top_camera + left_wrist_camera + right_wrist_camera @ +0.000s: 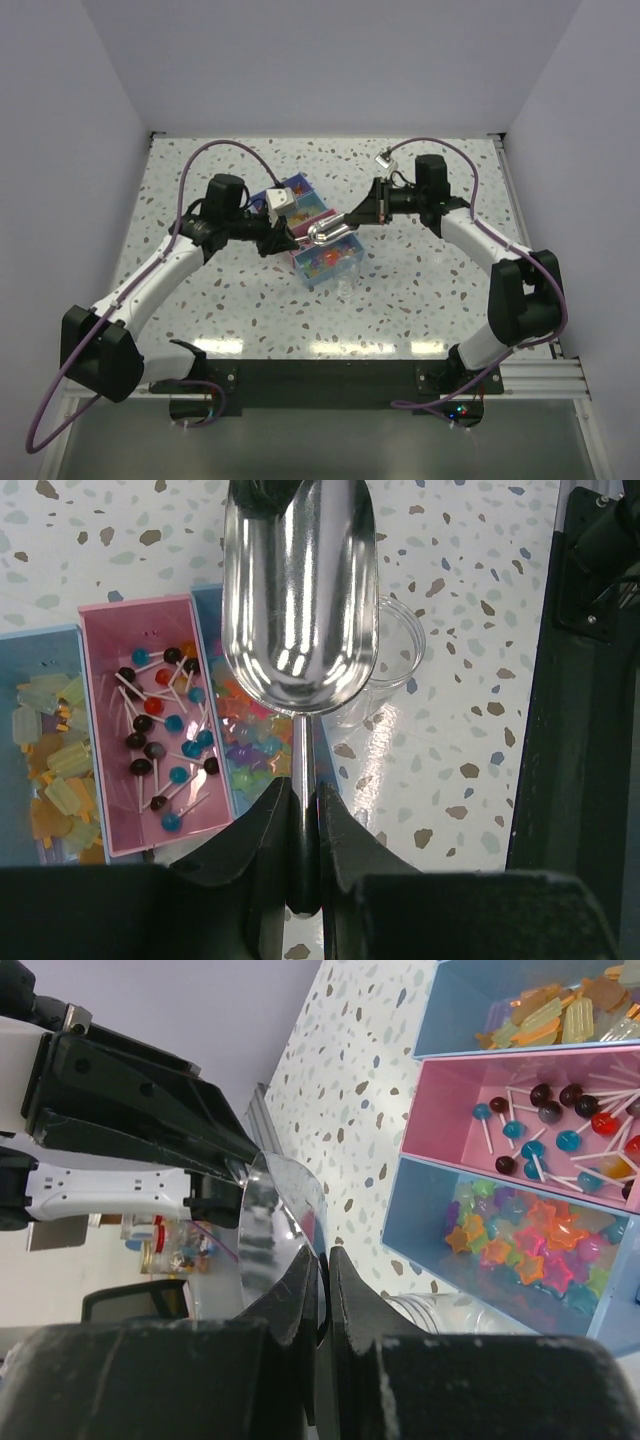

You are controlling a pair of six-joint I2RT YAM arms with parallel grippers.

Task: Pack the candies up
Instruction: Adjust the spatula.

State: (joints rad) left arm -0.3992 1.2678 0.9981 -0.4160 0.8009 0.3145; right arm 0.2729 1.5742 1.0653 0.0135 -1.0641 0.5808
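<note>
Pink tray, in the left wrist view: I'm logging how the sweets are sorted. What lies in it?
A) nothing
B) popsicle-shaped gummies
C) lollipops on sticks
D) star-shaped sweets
C: the pink tray holds round lollipops on white sticks, with blue, red and dark heads.

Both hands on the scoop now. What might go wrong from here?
1. The left hand grips the scoop by its thin handle and the right hand pinches its bowl rim. If either arm moves before one lets go, the scoop may twist or slip.
2. It hangs above the star candies, close to the clear cup. A drop could tip the cup or scatter sweets.
</note>
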